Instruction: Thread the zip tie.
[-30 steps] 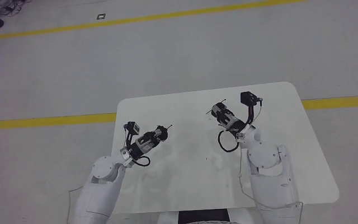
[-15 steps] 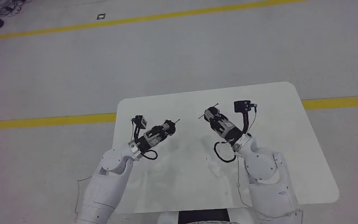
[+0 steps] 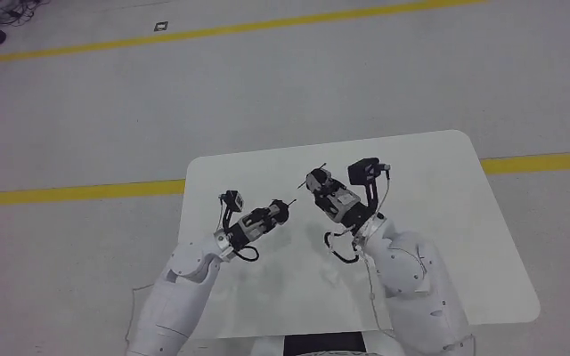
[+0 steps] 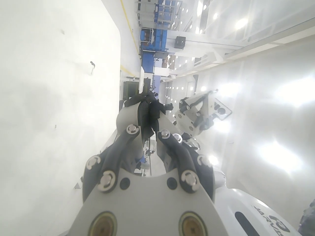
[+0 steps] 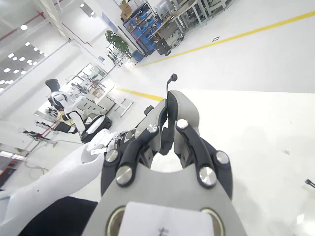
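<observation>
zip tie: black plastic strip [image 5: 168, 94] clamped in the right gripper, square head end poking out past the jaws, held up off the desk.
handling: judged very light, thin and springy. Bends easily, and the tail will whip if held far back. Smooth plastic, so it could slip or twist in a flat pinch. Not fragile.
where to hold: judged best close behind the head on one side and close behind the tail tip on the other. A short free length keeps the tip from wobbling at the slot.
right gripper: [image 3: 313, 180] jaws closed tight on the zip tie, over the desk's middle; the hold looks near the head.
thin black piece: [image 4: 165, 107] sticks out of the left gripper, pointing toward 2 o'clock in the top view. Cannot tell if it is the tie's other end or a separate one.
left gripper: [image 3: 279, 212] jaws pinched on the thin black piece, at about 8 o'clock from the right gripper, near but apart.
gap: the two tips face each other without meeting; threading not yet done by the look of it.
risk: judged a small slot and a floppy tip, so a slight tilt misses it.
desk: white [image 3: 427, 178], rounded corners, under both grippers.
small dark scrap: [image 4: 92, 64] lying on the desk away from the jaws, too small to tell what it is.
floor: yellow line [image 3: 89, 191] at 9 o'clock of the desk.
</observation>
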Controlling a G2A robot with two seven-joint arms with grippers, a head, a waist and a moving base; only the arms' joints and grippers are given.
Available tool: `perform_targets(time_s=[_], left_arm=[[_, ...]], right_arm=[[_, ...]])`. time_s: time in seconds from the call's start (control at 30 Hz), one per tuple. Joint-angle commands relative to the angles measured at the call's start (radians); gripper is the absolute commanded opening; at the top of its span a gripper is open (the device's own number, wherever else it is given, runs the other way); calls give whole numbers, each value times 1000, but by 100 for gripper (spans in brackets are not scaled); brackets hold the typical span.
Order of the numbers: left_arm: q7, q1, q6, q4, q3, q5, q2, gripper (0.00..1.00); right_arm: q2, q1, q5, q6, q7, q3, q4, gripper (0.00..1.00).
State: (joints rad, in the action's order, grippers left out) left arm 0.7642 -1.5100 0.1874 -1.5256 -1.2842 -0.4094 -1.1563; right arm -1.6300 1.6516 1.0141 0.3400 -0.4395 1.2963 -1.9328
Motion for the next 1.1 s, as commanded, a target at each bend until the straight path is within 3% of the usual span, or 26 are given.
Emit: perform_targets(time_s=[0.0,0.17,0.3,0.77,0.9,1.07], left_arm=[[-18,7,3,-7,12,41,0,0],[-60,20,12,-39,36,170,5,0],[-59,18,37,-62,48,236,10,0],[-68,18,48,-69,53,256,11,0],[-62,-6,91,-95,41,251,18,0],[-51,-54,128,-136,-12,268,34,0]], right_arm=[[15,0,32,0,25,-15,4,0],[56,8,76,0,84,-33,22,0],[80,16,78,0,126,-35,42,0],[80,16,78,0,126,-35,42,0],[80,16,78,0,126,-35,42,0],[80,16,78,0,126,-35,42,0]])
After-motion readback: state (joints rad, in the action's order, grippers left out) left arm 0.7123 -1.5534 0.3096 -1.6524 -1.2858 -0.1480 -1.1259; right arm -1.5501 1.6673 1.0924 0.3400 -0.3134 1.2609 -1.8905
